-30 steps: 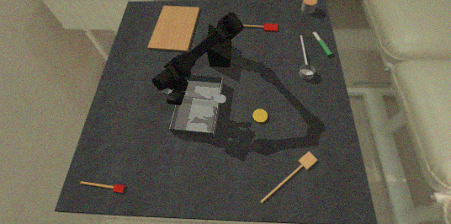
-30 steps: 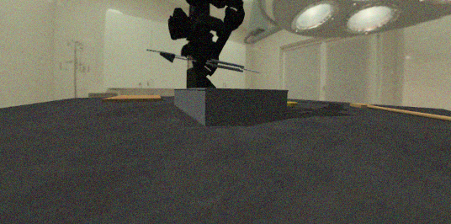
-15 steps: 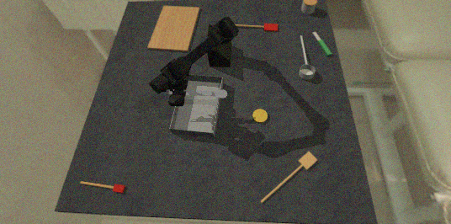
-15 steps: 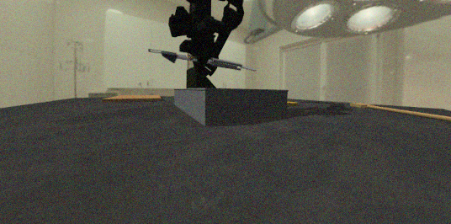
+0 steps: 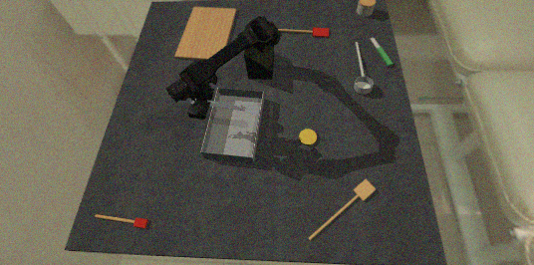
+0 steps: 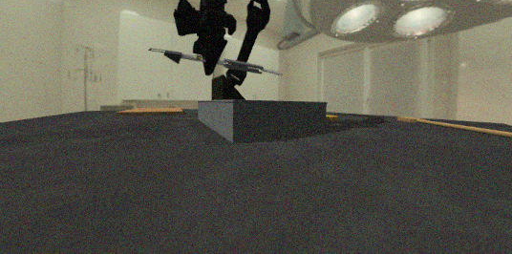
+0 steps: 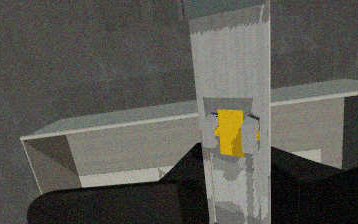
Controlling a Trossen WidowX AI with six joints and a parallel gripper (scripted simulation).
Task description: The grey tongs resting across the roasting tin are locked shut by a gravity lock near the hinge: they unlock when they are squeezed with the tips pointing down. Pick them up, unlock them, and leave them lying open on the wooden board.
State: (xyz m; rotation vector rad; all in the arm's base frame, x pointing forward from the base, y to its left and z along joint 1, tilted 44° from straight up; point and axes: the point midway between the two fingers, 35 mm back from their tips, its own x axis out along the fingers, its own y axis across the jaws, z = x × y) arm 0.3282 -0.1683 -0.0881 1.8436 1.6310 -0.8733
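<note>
the roasting tin (image 5: 233,125) sits mid-table, with the wooden board (image 5: 206,32) beyond it to the far left. the tongs (image 6: 215,61) hang in the air above the tin's left part, clamped in the gripper (image 6: 210,63).

- We see the tongs (image 6: 215,62), clamped in the gripper (image 6: 208,63), hanging above the roasting tin (image 6: 263,118), with open air between.
- Dark tabletop lies bare between tin and wooden board (image 5: 205,32).
- Only the arm's base (image 5: 259,61) stands beside that path.
</note>
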